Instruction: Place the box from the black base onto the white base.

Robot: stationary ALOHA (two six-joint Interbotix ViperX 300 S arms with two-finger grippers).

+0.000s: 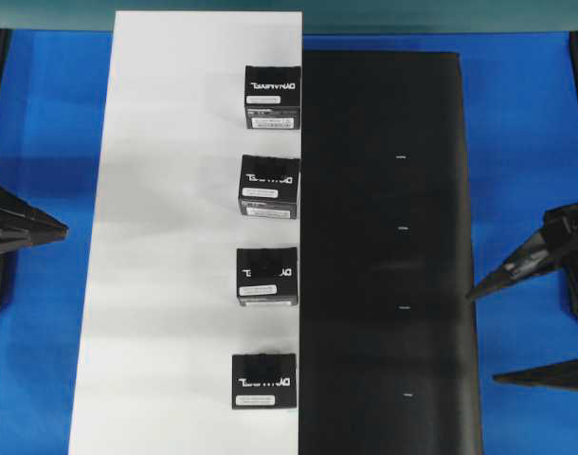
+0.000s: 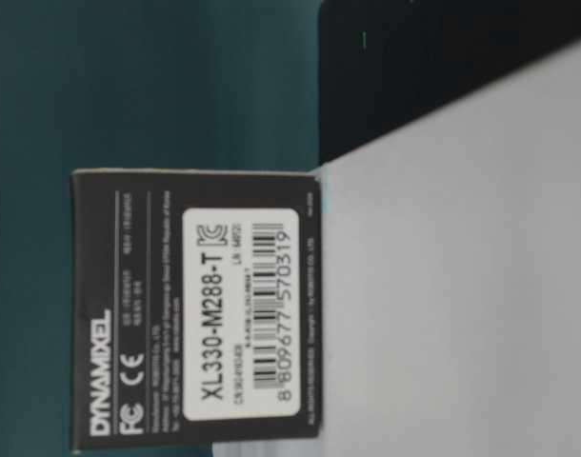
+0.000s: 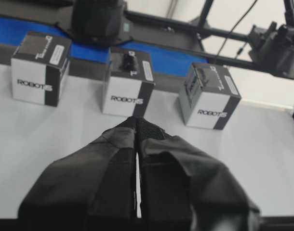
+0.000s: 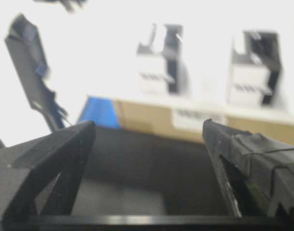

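Several identical black boxes stand in a column along the right edge of the white base (image 1: 175, 237): the farthest (image 1: 272, 98), two middle ones (image 1: 269, 187) (image 1: 267, 276) and the nearest (image 1: 264, 381). No box stands on the black base (image 1: 384, 190). My left gripper (image 1: 66, 229) is shut and empty at the left, off the white base; in its wrist view (image 3: 136, 120) it points at the middle box (image 3: 127, 82). My right gripper (image 1: 481, 338) is open and empty at the black base's right edge, jaws wide apart (image 4: 149, 127).
The blue tabletop (image 1: 43, 142) surrounds both sheets. The table-level view shows the nearest box (image 2: 195, 309) close up on the white base (image 2: 462, 286), with the black base (image 2: 443, 67) behind. Black frame bars and the other arm (image 3: 277, 43) stand beyond the boxes.
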